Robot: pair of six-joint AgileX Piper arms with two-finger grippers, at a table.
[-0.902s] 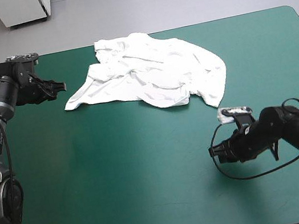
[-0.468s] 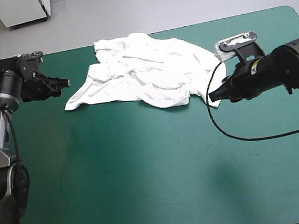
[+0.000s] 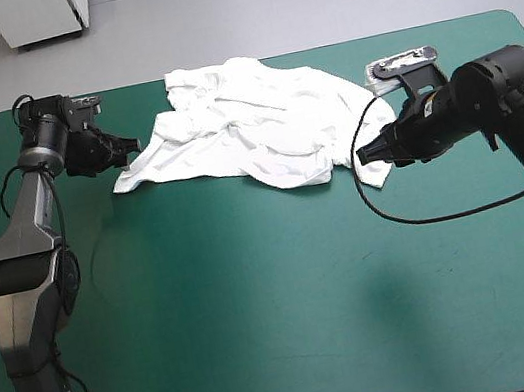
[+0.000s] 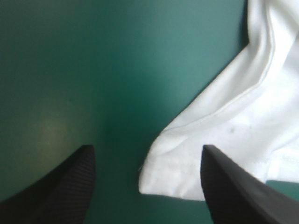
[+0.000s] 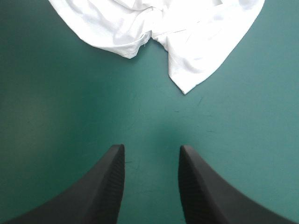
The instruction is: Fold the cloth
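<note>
**Folding not yet begun**

High view: the crumpled white short-sleeved fabric T-shirt (image 3: 260,125) lies unfolded on the far half of the teal-green table cover (image 3: 261,308). The left gripper (image 3: 132,150) is at its left corner and the right gripper (image 3: 361,153) at its right corner.

Left wrist view: the black fingers are wide apart and empty, with a hem corner between them.

Right wrist view: the fingers are parted and empty, with the shirt's corner ahead. Every fold remains.

My left arm (image 3: 20,249) was grey and slab-sided below, black and round toward the wrist; my right arm (image 3: 518,95) was black. My fingers (image 4: 65,186) were broad black fins, finely dimpled.
</note>
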